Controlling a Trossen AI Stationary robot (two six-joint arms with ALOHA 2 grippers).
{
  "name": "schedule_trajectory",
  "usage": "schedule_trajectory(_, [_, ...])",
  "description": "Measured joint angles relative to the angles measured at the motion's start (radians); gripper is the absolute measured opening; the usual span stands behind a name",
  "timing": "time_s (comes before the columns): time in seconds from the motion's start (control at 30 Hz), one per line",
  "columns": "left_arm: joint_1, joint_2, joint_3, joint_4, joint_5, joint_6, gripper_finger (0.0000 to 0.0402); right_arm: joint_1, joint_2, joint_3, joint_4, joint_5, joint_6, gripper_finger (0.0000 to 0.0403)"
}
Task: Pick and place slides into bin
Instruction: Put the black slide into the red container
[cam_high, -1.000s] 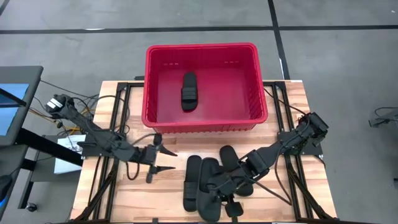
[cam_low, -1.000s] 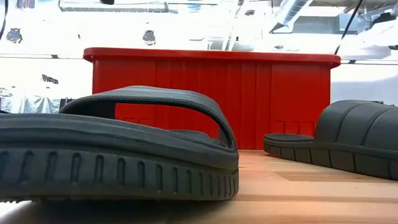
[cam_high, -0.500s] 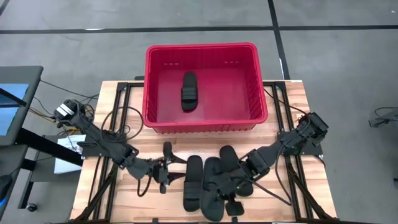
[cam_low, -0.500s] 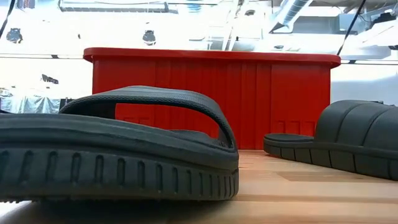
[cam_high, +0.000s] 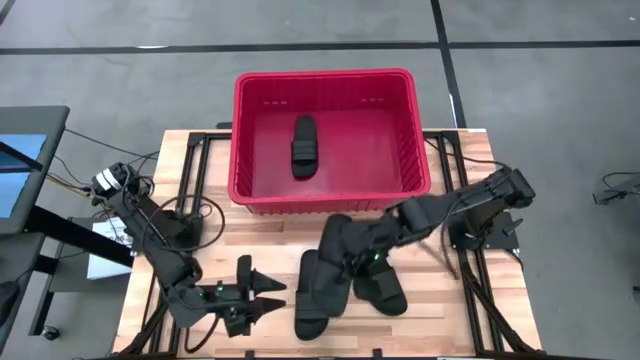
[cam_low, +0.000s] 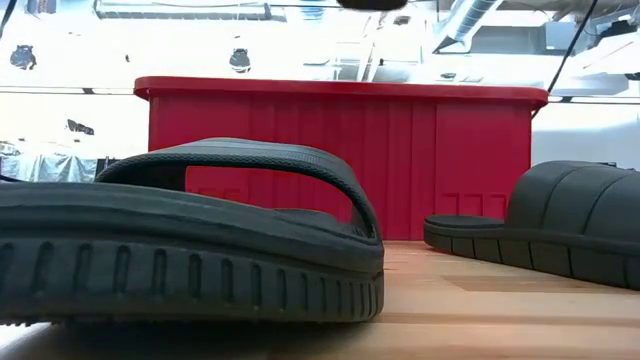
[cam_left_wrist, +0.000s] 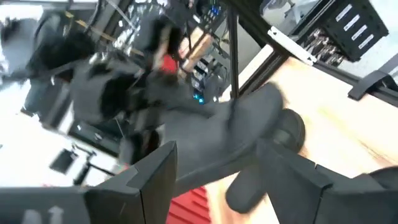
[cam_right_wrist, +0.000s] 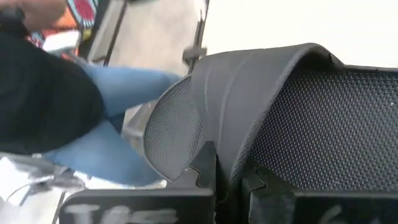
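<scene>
One black slide (cam_high: 303, 145) lies flat on the bottom of the red bin (cam_high: 250, 120) at the table's far side. My right gripper (cam_high: 352, 256) is shut on a second slide (cam_high: 337, 236) above the table, just near of the bin's near wall. Two more slides (cam_high: 312, 292) (cam_high: 386, 288) lie soles down on the table below it. They also show in the low view (cam_low: 190, 240) (cam_low: 560, 220). My left gripper (cam_high: 272, 295) is open and empty, left of the slides near the table's near edge. My right gripper pinches the slide's wide strap at its edge (cam_right_wrist: 219, 134) between its two fingers (cam_right_wrist: 203, 163). The arm reaches in from the table's right side. The slide is lifted and tilted, above the two slides on the table.
The wooden table top (cam_high: 470, 160) has black frame rails at both sides. The bin's near wall (cam_low: 340, 160) stands close behind the held slide. A person in jeans (cam_right_wrist: 112, 124) shows in the room beyond the table.
My right gripper has risen and gone toward the bin, lifting one slide off the group of three; the other two have stayed on the table. My left gripper has drawn back toward the table's near edge, staying open.
</scene>
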Motion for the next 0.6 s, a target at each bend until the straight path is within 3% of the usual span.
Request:
schedule_trajectory(0.3, [0.069, 0.000, 0.000, 0.015, 0.047, 0.224, 0.0213, -0.099, -0.097, 0.000, 0.010, -0.006, -0.032, 0.0001])
schedule_trajectory(0.6, [0.145, 0.000, 0.000, 0.062, 0.185, 0.327, 0.0213, -0.160, -0.083, -0.001, -0.017, -0.126, -0.068, 0.0001])
